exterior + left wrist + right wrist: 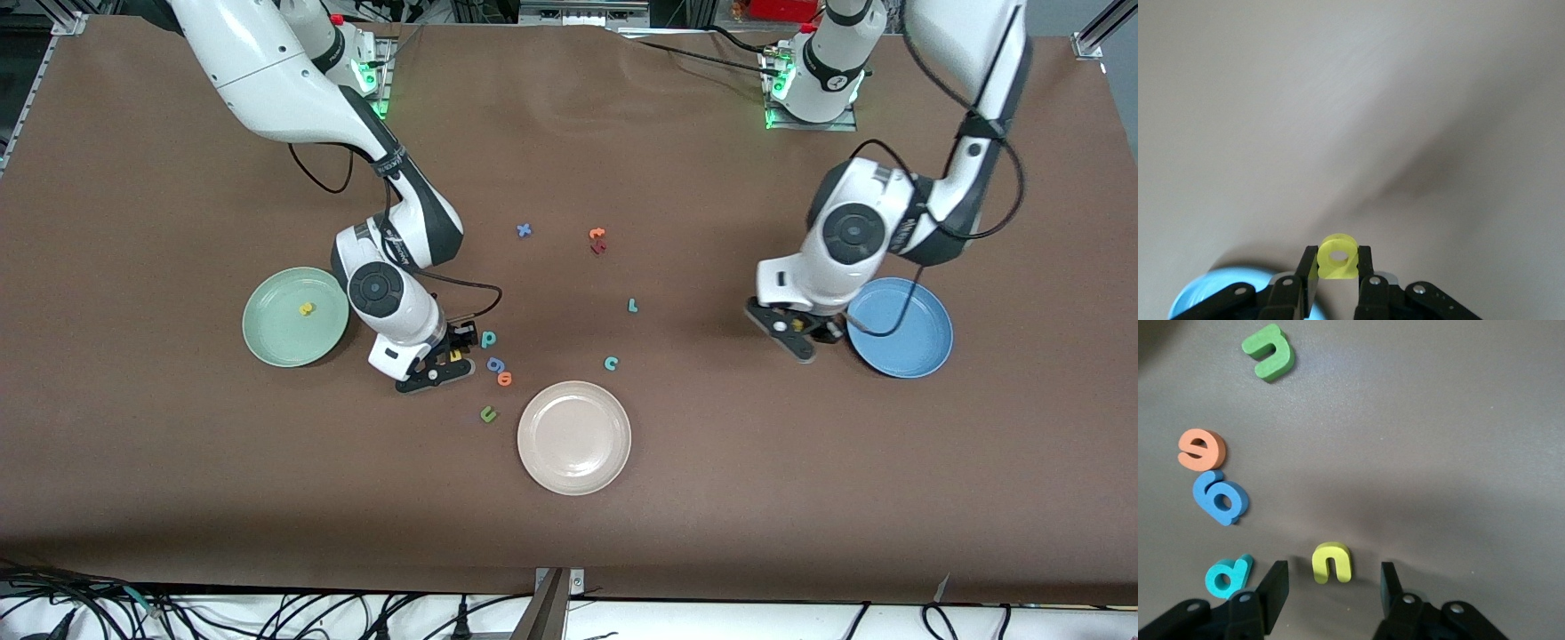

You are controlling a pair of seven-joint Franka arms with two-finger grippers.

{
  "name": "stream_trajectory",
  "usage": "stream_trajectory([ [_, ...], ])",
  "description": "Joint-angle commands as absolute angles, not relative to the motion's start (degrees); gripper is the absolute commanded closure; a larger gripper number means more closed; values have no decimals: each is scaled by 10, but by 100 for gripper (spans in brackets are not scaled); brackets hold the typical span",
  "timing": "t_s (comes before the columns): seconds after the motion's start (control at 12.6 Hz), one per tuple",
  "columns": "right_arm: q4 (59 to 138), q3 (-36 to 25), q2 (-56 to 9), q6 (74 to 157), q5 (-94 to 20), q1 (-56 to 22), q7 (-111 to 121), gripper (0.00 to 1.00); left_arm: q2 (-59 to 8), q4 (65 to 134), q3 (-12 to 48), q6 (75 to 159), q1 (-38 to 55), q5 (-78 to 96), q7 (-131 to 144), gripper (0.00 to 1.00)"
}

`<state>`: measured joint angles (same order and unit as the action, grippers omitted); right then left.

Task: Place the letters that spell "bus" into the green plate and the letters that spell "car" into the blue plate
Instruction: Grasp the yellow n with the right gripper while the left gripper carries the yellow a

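My right gripper (452, 357) is down at the table beside the green plate (283, 336), open, with the yellow "u" (1332, 563) lying between its fingers and touching neither. A yellow "s" (306, 309) lies in the green plate. The teal "p" (488, 339) rests just beside that gripper, also visible in the right wrist view as the teal "p" (1228, 577). My left gripper (803, 327) is shut on the yellow "a" (1338, 257), raised beside the blue plate (920, 342). The teal "c" (611, 363) and teal "l" (632, 305) lie mid-table.
A blue "g" (495, 364), an orange "e" (505, 379) and a green "u" (487, 413) lie close to the right gripper. A beige plate (574, 437) sits nearer the front camera. A blue "x" (524, 230) and an orange and red pair (597, 240) lie farther off.
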<state>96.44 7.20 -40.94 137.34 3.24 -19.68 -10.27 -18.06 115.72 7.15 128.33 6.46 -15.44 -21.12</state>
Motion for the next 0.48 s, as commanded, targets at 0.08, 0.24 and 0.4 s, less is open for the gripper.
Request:
stream_trajectory([
  [0.08,958,76,-424,1374,22,-196,-85,53,-154,1176,28,1260,30,-139,-244,100],
  [0.24,959,76,-424,1376,22,-195,-84,56,-153,1178,-8,1247,21,-104,-245,100],
  [0.4,959,76,-425,1376,23,-195,-83,63,-155,1178,-27,1243,9,-84,-250,100],
])
